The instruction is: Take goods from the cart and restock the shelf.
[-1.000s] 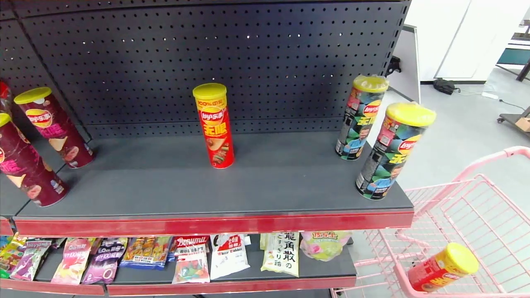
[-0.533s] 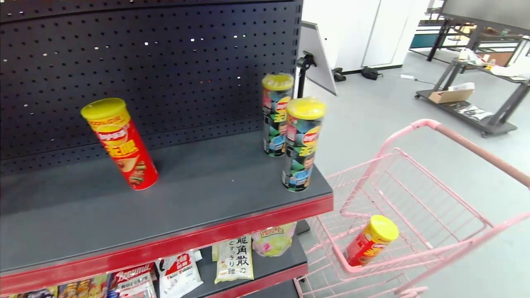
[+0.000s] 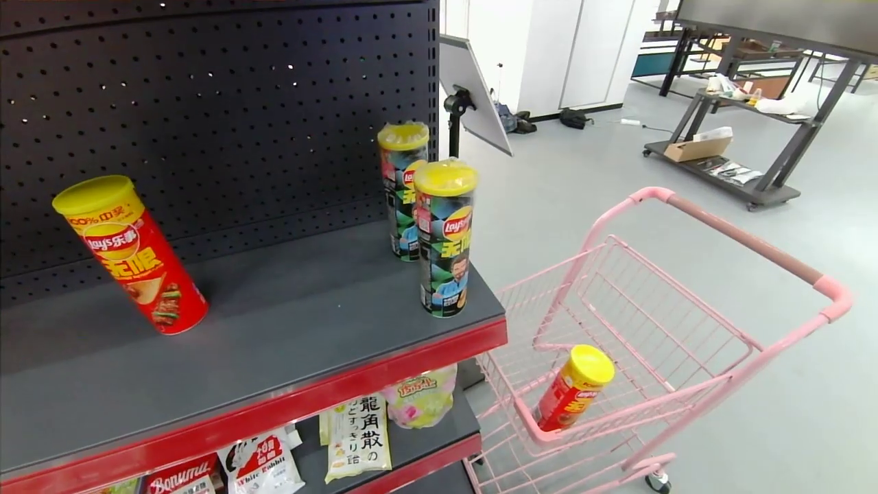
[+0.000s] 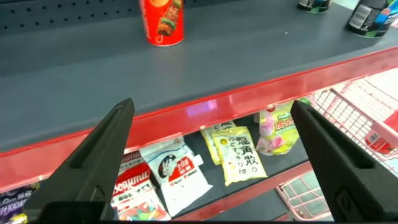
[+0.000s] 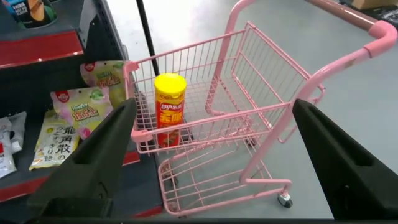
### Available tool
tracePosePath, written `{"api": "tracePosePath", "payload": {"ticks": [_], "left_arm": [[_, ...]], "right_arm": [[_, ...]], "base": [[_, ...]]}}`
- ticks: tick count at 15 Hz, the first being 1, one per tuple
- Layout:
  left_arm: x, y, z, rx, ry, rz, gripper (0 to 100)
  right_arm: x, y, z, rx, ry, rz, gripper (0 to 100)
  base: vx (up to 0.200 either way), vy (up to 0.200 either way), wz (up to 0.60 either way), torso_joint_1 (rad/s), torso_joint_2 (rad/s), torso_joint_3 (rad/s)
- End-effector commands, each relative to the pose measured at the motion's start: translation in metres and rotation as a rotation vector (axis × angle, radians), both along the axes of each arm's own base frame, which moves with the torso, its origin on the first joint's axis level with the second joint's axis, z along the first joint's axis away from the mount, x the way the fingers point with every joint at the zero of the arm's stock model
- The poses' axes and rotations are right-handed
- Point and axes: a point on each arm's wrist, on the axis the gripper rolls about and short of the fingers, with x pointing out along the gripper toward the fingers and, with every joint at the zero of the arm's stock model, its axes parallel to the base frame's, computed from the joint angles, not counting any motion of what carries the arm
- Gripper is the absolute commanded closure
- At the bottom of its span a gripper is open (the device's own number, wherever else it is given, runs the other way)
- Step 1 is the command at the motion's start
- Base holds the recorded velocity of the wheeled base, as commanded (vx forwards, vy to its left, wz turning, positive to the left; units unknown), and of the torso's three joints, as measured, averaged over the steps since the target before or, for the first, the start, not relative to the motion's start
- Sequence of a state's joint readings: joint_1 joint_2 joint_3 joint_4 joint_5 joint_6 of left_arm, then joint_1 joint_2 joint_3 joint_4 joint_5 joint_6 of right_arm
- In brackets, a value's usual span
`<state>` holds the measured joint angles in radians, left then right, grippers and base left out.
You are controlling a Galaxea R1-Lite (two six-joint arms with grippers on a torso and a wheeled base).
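Observation:
A red crisp can (image 3: 575, 387) with a yellow lid stands leaning in the front corner of the pink cart (image 3: 741, 237), to the right of the shelf. In the right wrist view the same can (image 5: 170, 109) is a short way ahead of my right gripper (image 5: 212, 102), which is open and holds nothing. My left gripper (image 4: 211, 104) is open too, in front of the shelf's red front edge (image 4: 205, 109). On the dark shelf board (image 3: 288, 322) stand a red can (image 3: 130, 254) and two dark patterned cans (image 3: 444, 237) near the right end.
Snack bags (image 3: 353, 439) lie on the lower shelf (image 4: 186, 180). A pegboard wall (image 3: 206, 103) backs the shelf. A stand with a tilted board (image 3: 473, 96) is behind the shelf's end. Open grey floor lies around the cart; metal tables (image 3: 748, 165) are far back.
The head camera has swung to the right, so the shelf slid left in the picture and the whole cart came into view. The cans themselves have not moved.

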<state>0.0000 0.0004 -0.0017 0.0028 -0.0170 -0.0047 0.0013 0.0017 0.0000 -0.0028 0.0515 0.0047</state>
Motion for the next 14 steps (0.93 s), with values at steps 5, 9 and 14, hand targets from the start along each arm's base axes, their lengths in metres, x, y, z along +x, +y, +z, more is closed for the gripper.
{"api": "tracePosePath", "payload": {"ticks": [5, 9, 14], "left_arm": [[0.0000, 0.0000, -0.0001, -0.001, 0.000, 0.000, 0], [0.0000, 0.0000, -0.0001, -0.001, 0.000, 0.000, 0], [0.0000, 0.0000, -0.0001, -0.001, 0.000, 0.000, 0]], "right_arm": [[0.0000, 0.0000, 0.0000, 0.000, 0.000, 0.001, 0], [0.0000, 0.0000, 0.0000, -0.002, -0.001, 0.001, 0], [0.0000, 0.0000, 0.0000, -0.002, -0.001, 0.001, 0]], "base": [[0.000, 0.000, 0.00, -0.136, 0.34, 0.203], [0.000, 0.000, 0.00, -0.138, 0.36, 0.223], [0.000, 0.000, 0.00, -0.147, 0.41, 0.262]]}}
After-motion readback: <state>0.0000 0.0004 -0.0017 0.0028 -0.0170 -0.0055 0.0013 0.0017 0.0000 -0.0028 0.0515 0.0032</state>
